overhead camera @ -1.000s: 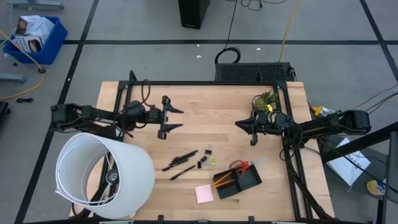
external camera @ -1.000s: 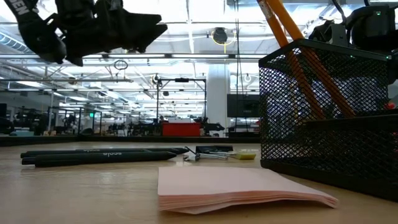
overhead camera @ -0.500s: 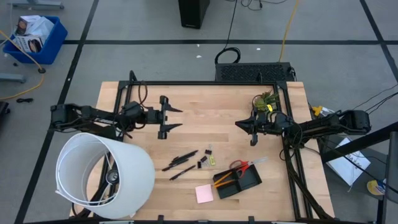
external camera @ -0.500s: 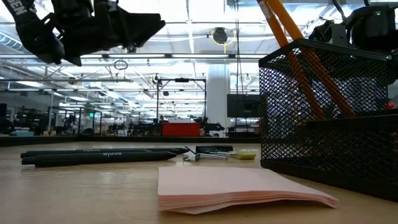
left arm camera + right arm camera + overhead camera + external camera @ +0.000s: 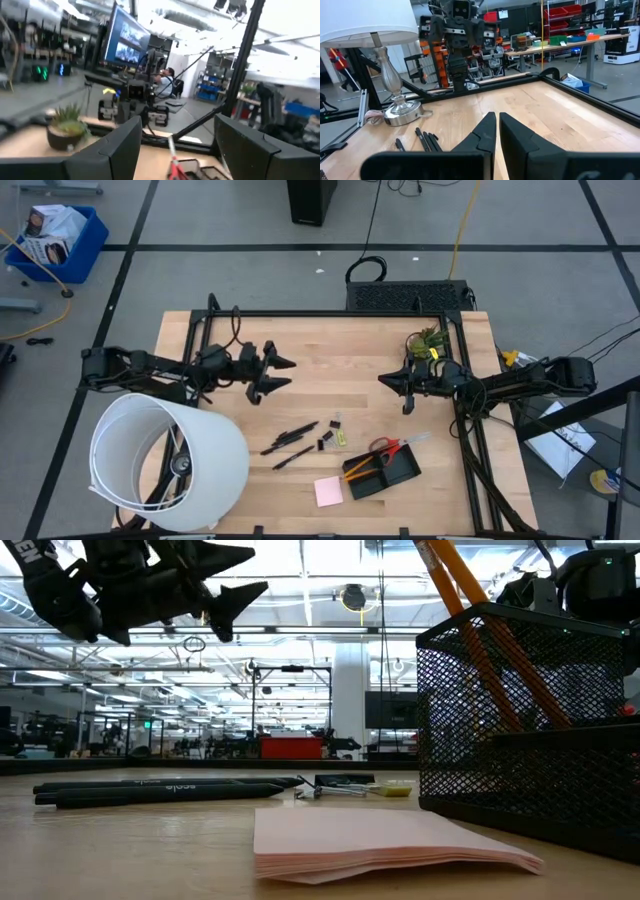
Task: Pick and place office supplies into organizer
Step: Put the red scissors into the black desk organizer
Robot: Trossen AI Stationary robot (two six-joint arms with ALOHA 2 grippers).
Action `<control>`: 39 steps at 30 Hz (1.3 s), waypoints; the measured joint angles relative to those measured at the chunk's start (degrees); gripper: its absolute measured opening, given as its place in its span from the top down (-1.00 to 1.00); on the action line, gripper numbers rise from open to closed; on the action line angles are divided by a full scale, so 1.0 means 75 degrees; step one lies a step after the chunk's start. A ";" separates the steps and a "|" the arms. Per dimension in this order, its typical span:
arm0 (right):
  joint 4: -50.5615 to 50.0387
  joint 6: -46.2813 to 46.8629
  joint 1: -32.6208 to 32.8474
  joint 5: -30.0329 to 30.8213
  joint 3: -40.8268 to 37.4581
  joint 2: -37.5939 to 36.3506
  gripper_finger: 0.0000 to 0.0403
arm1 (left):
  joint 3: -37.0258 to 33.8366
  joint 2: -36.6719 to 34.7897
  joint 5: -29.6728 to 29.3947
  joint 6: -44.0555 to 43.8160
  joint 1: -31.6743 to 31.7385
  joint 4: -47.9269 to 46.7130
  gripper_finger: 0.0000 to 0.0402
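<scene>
Left gripper (image 5: 284,374) spread wide, empty, above bare wood, black pens (image 5: 291,439) lying nearer the table front; right gripper (image 5: 388,383) pressed together, empty.

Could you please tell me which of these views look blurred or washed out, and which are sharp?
Left wrist view: motion-smeared, ceiling glare; the small green potted plant looks soft. Low view: the pale pink sticky-note pad is sharp, bright ceiling lights behind. High view: even, crisp.

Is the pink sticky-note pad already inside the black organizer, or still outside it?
Outside. The pink sticky-note pad lies flat on the table, just beside the organizer.
</scene>
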 joint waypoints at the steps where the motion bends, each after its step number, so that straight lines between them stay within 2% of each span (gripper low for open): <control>1: -0.0006 0.0000 0.0000 0.0002 0.0003 -0.0003 0.91 | 0.0000 0.0000 0.0051 -0.0091 0.0012 -0.0135 -0.26; 4: 0.0460 -0.0095 -0.0001 0.0001 0.0052 0.0004 0.91 | 0.0000 0.0003 0.0256 -0.0161 0.0124 -0.0555 -0.26; 7: 0.1086 0.0617 0.0061 0.0001 0.0079 -0.0005 0.91 | 0.0000 0.0003 0.0388 -0.0124 0.0201 -0.1039 -0.26; 11: 0.2102 0.1068 0.0067 0.0000 0.0079 -0.0037 0.91 | 0.0000 0.0006 0.0005 -0.0096 0.0271 -0.1462 -0.26; 18: 0.1969 0.1585 0.0075 0.0537 0.0085 -0.0025 0.91 | 0.0000 0.0006 -0.0012 -0.0125 0.0314 -0.1718 -0.26; 25: 0.1201 0.2125 0.0102 0.0574 0.0086 -0.0023 0.91 | 0.0000 -0.0193 0.0141 -0.0343 0.0312 -0.1440 -0.26; 28: 0.0799 0.2294 0.0102 0.0036 0.0087 -0.0020 0.91 | -0.0164 -0.0642 0.0242 -0.0298 0.0306 -0.0656 -0.26; 31: 0.0335 0.2241 0.0102 -0.0551 0.0087 -0.0020 0.91 | -0.0673 -0.1318 0.0337 0.0099 0.0059 0.0118 -0.26; 34: -0.0263 0.2072 0.0102 -0.0826 0.0238 -0.0029 0.91 | -0.1355 -0.2027 -0.0244 0.0335 -0.0111 0.0020 -0.26; 36: -0.1086 0.1889 0.0099 -0.1039 0.0445 -0.0020 0.91 | -0.1838 -0.2477 -0.0266 0.0373 -0.0060 0.0018 -0.26; 39: -0.2676 0.1749 0.0094 -0.1350 0.1280 -0.0020 0.91 | -0.2464 -0.3081 -0.0039 0.0377 0.0062 0.0051 -0.26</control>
